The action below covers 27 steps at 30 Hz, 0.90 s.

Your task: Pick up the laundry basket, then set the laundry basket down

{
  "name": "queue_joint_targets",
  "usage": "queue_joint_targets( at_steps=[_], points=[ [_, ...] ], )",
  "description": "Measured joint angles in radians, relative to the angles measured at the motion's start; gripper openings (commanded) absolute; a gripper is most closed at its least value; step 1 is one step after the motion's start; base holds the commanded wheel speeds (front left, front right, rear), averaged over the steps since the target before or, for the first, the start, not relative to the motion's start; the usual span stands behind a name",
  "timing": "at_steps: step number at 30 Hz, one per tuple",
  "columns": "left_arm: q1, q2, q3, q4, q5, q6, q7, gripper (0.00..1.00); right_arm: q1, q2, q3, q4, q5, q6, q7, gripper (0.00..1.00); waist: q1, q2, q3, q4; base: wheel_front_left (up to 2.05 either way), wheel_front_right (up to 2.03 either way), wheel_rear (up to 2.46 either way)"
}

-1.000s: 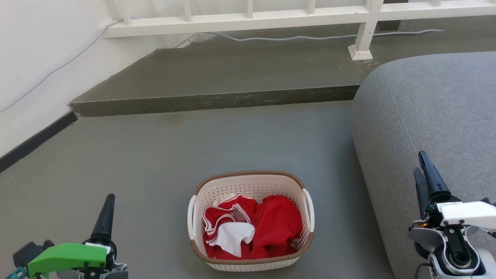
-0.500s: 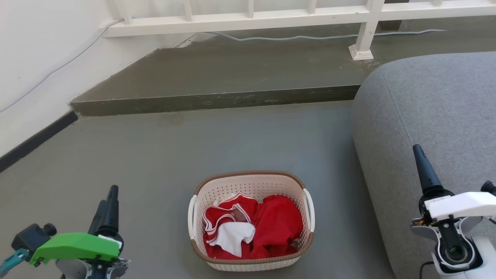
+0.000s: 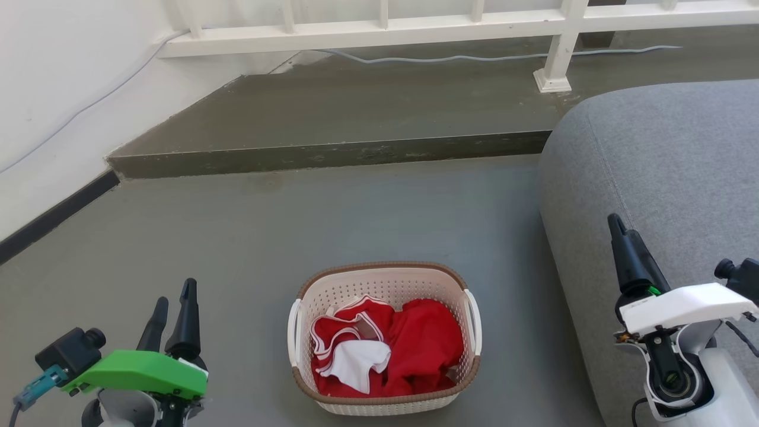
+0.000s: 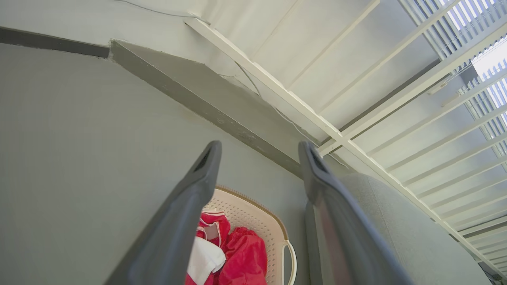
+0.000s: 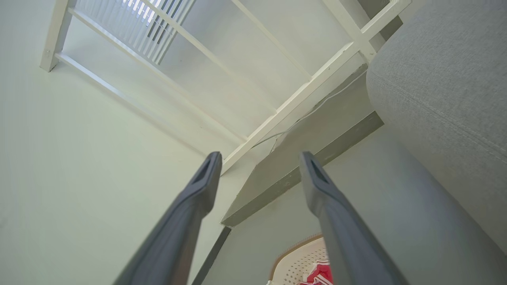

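While you are looking down, your left gripper (image 3: 174, 295) is hovering at lower left, jaws parted, the laundry basket (image 3: 385, 283) is sitting on the floor (image 3: 296, 219) at centre, and your right gripper (image 3: 616, 226) is hovering, jaws parted, near the grey sofa (image 3: 664, 148)

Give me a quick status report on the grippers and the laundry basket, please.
Left gripper open, empty. Right gripper open, empty, in front of grey sofa. Laundry basket on floor between them, untouched, clothes inside. Sofa close on basket's right.
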Motion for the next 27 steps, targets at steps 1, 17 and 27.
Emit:
queue_joint_targets(
  at_steps=[1, 17, 27],
  points=[
    [0.0, 0.0, -0.001, -0.002, 0.015, 0.002, -0.003, 1.0, 0.0, 0.0, 0.003, -0.002, -0.012, 0.0, -0.001, 1.0, 0.0, 0.0, 0.0, 0.0, 0.0, 0.0, 0.0],
    [-0.011, -0.002, -0.033, -0.035, 0.24, 0.017, -0.057, 1.0, -0.01, -0.01, 0.04, -0.03, -0.231, -0.034, -0.056, 1.0, 0.0, 0.0, 0.008, 0.002, 0.0, 0.0, 0.0],
    [-0.014, -0.003, -0.05, -0.05, 0.385, 0.017, -0.092, 1.0, -0.02, -0.021, 0.064, -0.038, -0.37, -0.044, -0.094, 1.0, 0.0, 0.0, 0.012, 0.003, 0.0, 0.0, 0.0]
  ],
)
